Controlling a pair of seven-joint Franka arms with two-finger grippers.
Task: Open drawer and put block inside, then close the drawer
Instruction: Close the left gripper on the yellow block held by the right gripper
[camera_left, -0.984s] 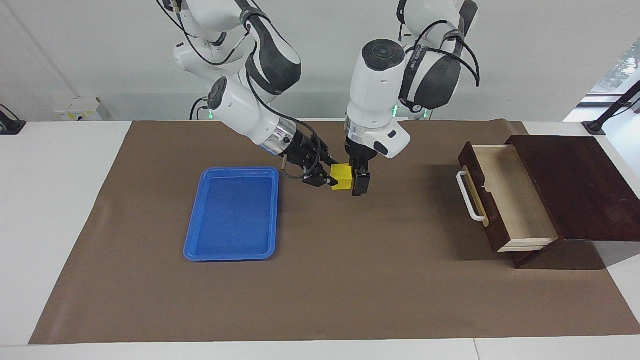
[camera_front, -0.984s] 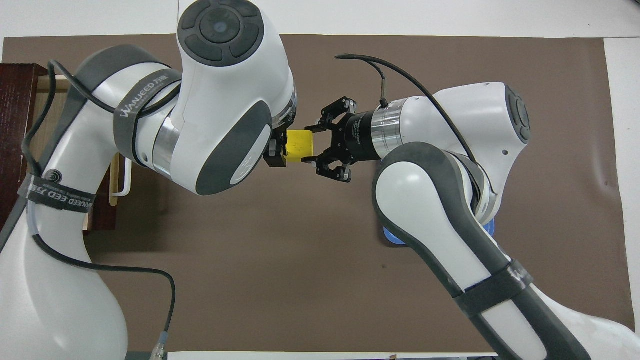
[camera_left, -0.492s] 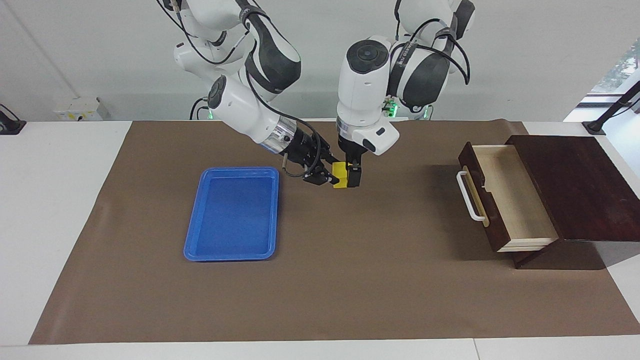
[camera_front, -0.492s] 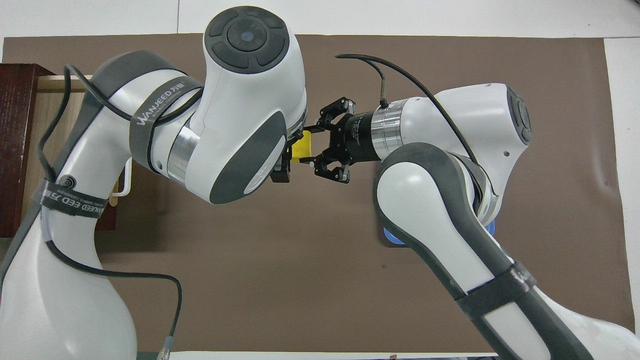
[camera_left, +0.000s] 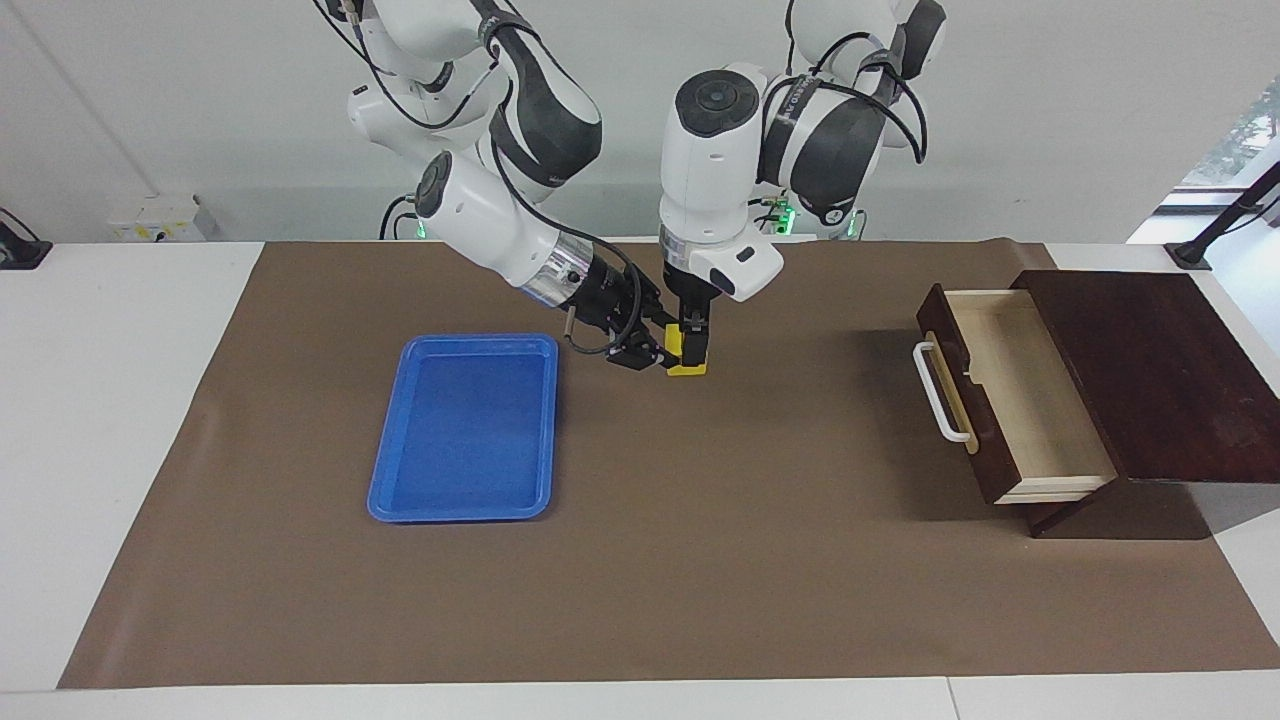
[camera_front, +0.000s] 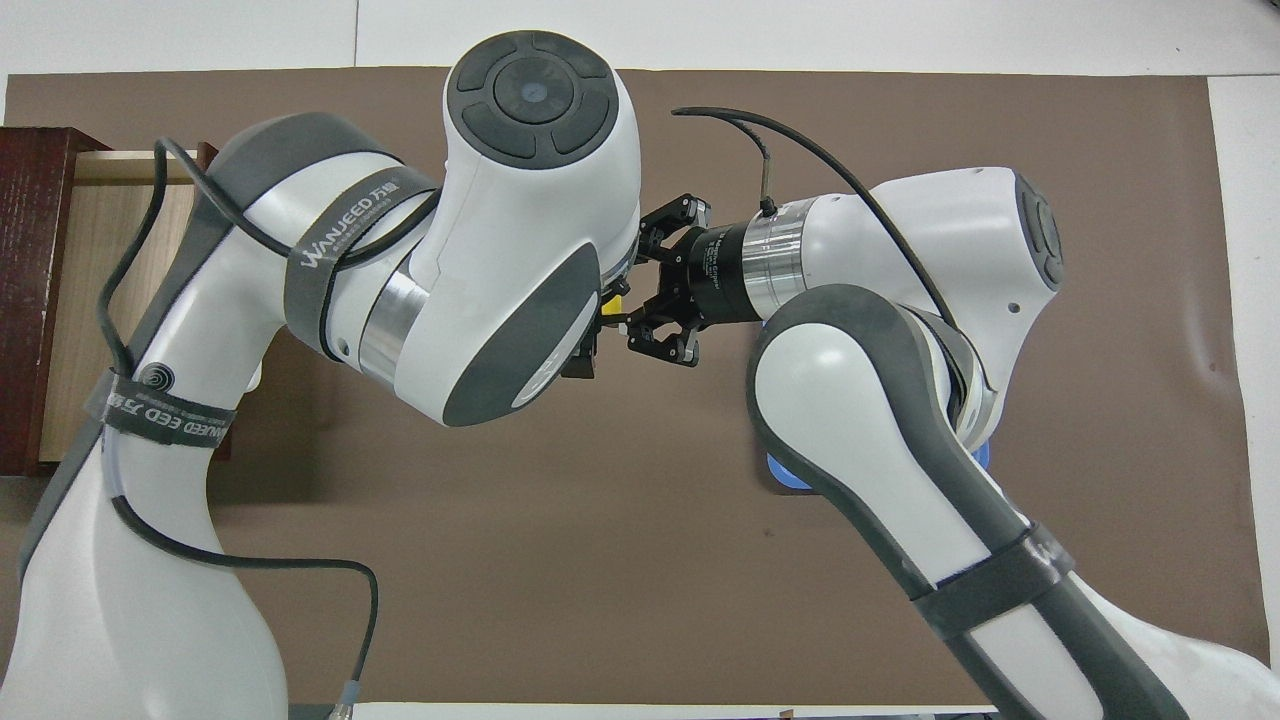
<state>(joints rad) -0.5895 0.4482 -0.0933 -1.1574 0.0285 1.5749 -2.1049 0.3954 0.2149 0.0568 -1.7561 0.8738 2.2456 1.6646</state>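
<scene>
1. Upper centre of the facing view: both grippers meet at one spot over the brown mat, up in the air.
2. The right gripper comes in slantwise from the upper part of the frame and is clamped onto the block, pinching it from the side.
3. The left gripper hangs straight down over the same block with its fingers spread wide, one either side of it. A dark finger covers the block's front face. I cannot tell whether the fingers touch it.
4. In the overhead view, the left arm's wrist hides nearly everything and only a sliver of the yellow block peeks out mid-frame.
5. The block sits clear of the mat, just beside the blue tray, which lies flat left of the middle of the facing view.
6. The drawer is at the frame's edge on the left arm's end of the table. It is pulled out of its dark box, with the pale interior showing and the white handle facing the centre.
</scene>
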